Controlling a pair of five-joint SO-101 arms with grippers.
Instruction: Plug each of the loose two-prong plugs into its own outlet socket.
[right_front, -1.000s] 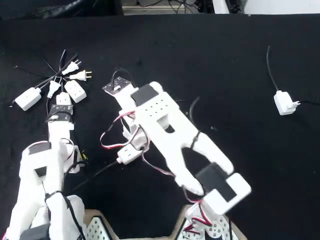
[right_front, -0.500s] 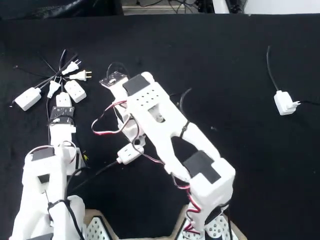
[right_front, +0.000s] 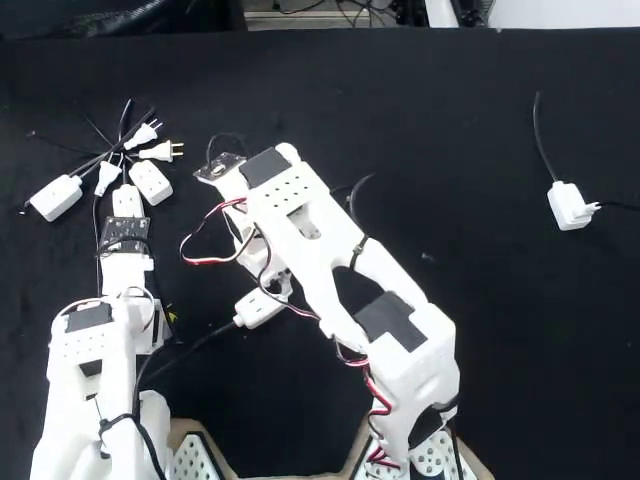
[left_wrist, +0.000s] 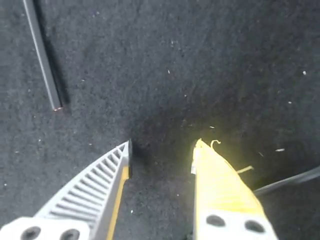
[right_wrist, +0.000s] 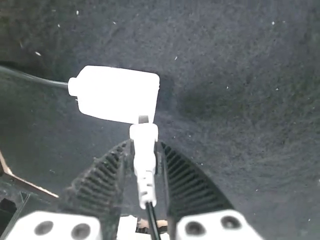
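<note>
In the high view, the black table (right_front: 450, 120) is carrying a cluster of white plugs and sockets (right_front: 130, 170) in the upper left of the frame. One white outlet socket with a plug (right_front: 568, 206) in it is lying at the right edge, well apart from them. The left arm (right_front: 95, 340) is standing in the lower left, its wrist just below the cluster. The right arm (right_front: 330, 260) is lying across the centre, and a white outlet socket (right_front: 258, 309) is resting beside its wrist.

In the left wrist view, the left gripper (left_wrist: 161, 150) is standing open over the black cloth with nothing between its fingers. A thin black cable (left_wrist: 42, 55) is lying near it.

In the right wrist view, the right gripper (right_wrist: 145, 146) is clamping a two-prong plug (right_wrist: 144, 160). The front end of the plug is touching the outlet socket (right_wrist: 117, 94); I cannot tell whether the prongs are inside.
</note>
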